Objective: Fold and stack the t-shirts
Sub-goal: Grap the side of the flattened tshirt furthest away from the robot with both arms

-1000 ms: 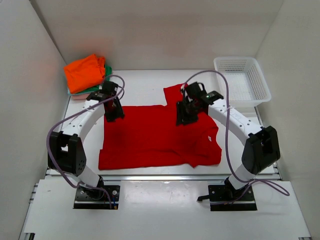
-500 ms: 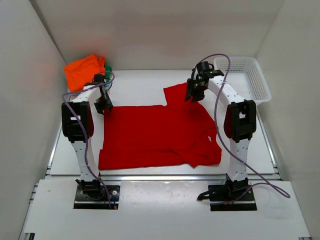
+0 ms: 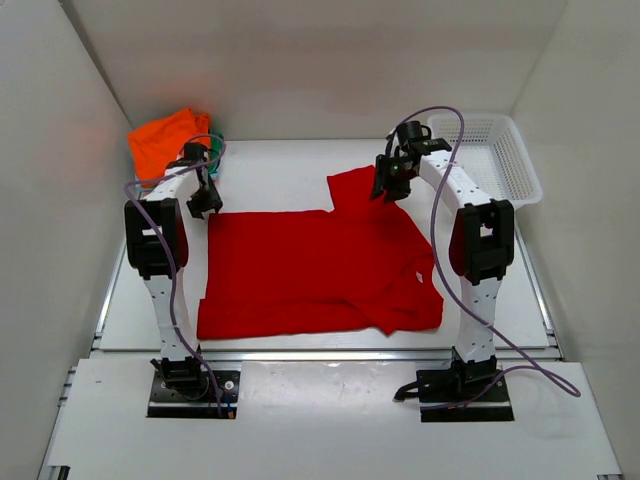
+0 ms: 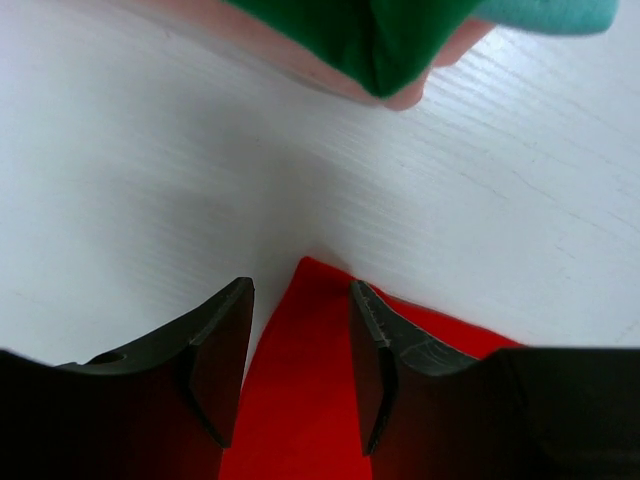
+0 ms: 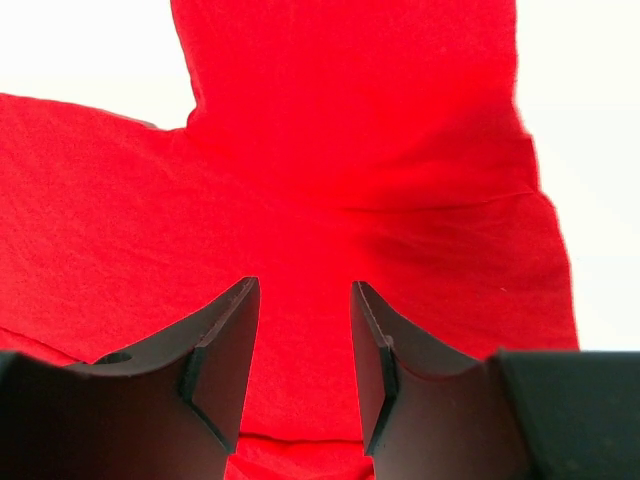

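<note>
- From above, the red t-shirt (image 3: 315, 270) lay spread flat on the tabletop (image 3: 280, 170), with a folded orange t-shirt (image 3: 165, 145) at the far left.
- Left wrist: the left tool (image 4: 300, 370) stood parted and empty over the red t-shirt's corner, near a green t-shirt (image 4: 370, 30).
- Right wrist: the right tool (image 5: 300, 370) stood parted and empty above the red t-shirt's sleeve.

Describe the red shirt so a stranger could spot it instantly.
Look at the white table. Spread flat across its middle lies the red t-shirt. Unlike the folded orange shirt at the far left corner, it is large and unfolded.
</note>
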Robot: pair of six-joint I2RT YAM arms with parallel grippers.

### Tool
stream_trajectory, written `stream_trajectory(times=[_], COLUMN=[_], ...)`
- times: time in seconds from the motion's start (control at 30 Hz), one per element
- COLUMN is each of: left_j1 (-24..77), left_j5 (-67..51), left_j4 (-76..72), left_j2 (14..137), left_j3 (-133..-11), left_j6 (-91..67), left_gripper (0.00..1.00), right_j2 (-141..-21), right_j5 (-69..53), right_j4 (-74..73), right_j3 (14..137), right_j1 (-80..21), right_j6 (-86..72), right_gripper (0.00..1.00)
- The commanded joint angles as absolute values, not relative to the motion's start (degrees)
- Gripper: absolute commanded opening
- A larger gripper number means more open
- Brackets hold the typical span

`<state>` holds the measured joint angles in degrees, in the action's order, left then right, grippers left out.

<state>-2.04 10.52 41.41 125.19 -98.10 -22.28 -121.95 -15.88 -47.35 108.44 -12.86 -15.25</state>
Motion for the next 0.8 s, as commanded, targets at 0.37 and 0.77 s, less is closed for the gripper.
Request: stream_trajectory(times=[0.37,0.77], left_j1=[-2.2,-1.0], left_j5=[7.1,2.2], left_j4=[33.4,32.0], left_j2=[123.7,122.1], left_j3=[-90.1,-89.6], left_j6=[-24.4,-23.8], left_gripper=[0.08,0.0], right_j2=[-130.2,-140.4], right_j5=[-12.8,-3.4], right_j4=[-47.6,-42.6], right_j3=[118.8,129.3], right_j1=[-11.5,-9.1], right_j6=[-14.9,-20.2], right_gripper=[0.46,0.53])
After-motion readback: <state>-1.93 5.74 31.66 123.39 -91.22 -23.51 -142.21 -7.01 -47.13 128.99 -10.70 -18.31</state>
